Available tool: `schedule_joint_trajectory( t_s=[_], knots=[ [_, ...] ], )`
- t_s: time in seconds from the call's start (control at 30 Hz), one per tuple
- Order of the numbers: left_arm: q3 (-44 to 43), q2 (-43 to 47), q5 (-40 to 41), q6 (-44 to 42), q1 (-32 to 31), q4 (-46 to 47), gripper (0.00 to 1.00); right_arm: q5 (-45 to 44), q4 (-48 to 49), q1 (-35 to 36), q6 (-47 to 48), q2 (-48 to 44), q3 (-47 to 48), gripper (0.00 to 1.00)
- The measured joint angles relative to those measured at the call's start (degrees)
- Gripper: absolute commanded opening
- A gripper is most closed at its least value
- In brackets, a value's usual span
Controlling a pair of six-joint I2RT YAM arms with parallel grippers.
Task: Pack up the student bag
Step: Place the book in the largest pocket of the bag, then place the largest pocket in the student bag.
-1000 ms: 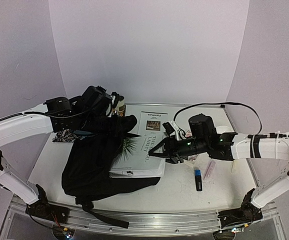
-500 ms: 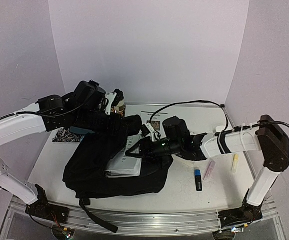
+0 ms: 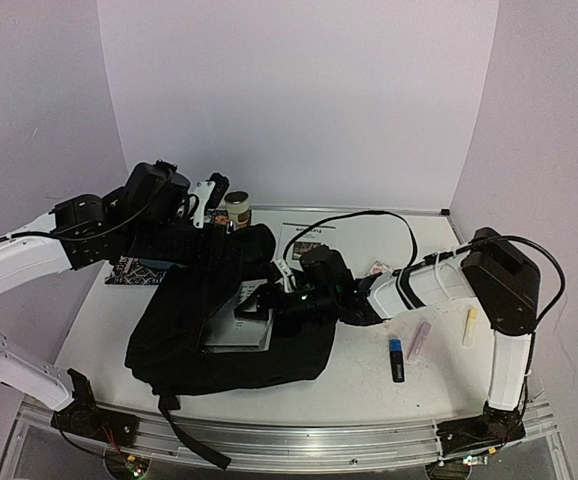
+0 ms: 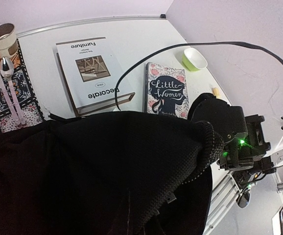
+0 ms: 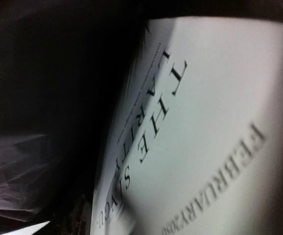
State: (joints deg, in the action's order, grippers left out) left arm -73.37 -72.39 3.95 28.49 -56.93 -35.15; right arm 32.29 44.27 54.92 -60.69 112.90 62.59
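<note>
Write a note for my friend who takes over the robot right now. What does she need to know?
Left gripper: at the raised top edge of the bag, seemingly holding it open; cloth hides the fingers.
Right gripper: at the white book; its grip cannot be seen.
Done: the white book is partly inside the bag.
Left: push it fully in. The furniture book, Little Women book and blue marker lie outside on the table, probably to pack next.

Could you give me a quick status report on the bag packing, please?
Left gripper holds student bag open. Right gripper at white book, partway in; grip unclear. Nothing blocking.
</note>
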Motion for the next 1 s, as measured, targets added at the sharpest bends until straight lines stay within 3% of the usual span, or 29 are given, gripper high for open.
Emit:
schedule_joint_trajectory(
  t_s=[0.23,0.6,1.0],
  knots=[
    [3.7,0.4,3.0,-0.3,0.0,0.4,0.0,-1.7,-12.1,0.3,4.8,0.0,6.3,0.98],
    [5.8,0.4,5.2,-1.3,-0.1,-0.1,0.0,-5.7,-31.0,1.3,11.8,-6.5,7.3,0.98],
    [9.8,4.0,5.0,0.1,-0.1,-2.3,0.0,-11.2,-41.5,1.2,17.8,-17.4,6.9,0.98]
  ],
)
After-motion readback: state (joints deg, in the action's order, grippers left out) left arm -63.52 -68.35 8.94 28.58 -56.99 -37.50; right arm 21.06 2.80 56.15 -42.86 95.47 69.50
